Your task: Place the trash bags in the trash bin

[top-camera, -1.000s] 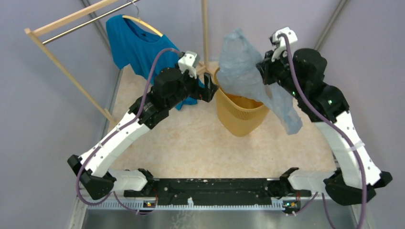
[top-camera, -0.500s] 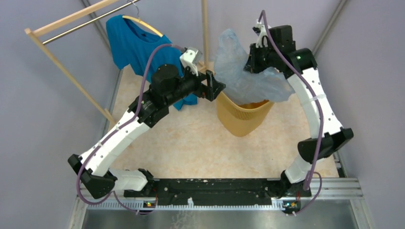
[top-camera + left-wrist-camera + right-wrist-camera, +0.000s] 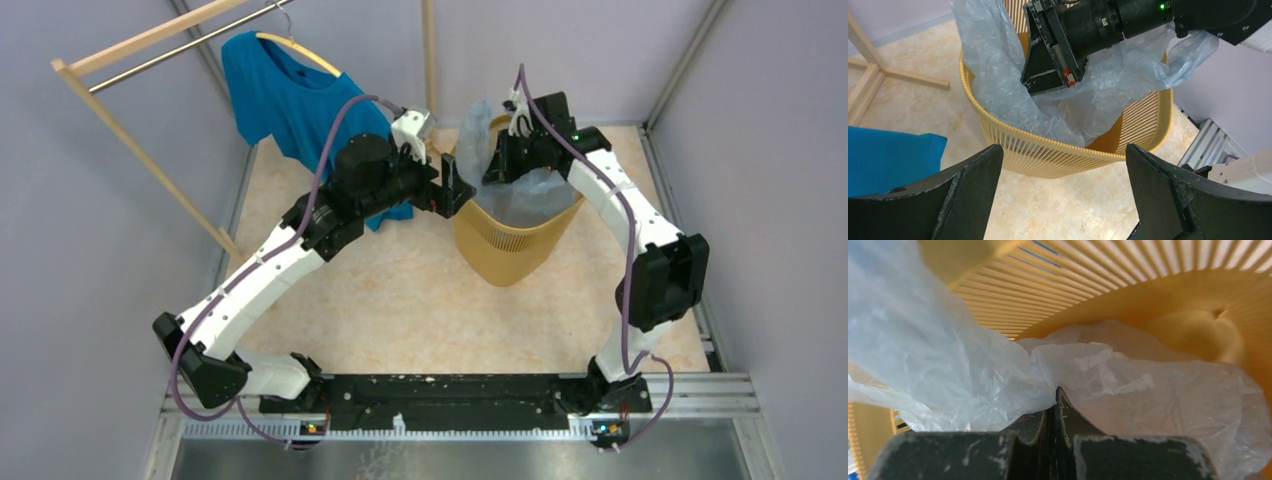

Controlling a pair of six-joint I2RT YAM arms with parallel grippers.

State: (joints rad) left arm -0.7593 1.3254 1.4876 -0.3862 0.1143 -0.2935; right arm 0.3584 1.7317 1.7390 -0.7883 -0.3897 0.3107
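Your left arm point(image 3: 270, 265) stretches from its base up to the left side of the trash bin point(image 3: 500, 250). Its left gripper point(image 3: 455, 190) hangs just beside the bin's rim, facing the bin, jaws spread wide with nothing between them. Your right arm point(image 3: 640, 215) bends sharply at the elbow to the right of the bin, and the forearm runs back over the rim. The wrist tips down, so your right gripper point(image 3: 1055, 395) sits inside the bin's mouth, fingers pressed together on a fold of the trash bag point(image 3: 973, 370).
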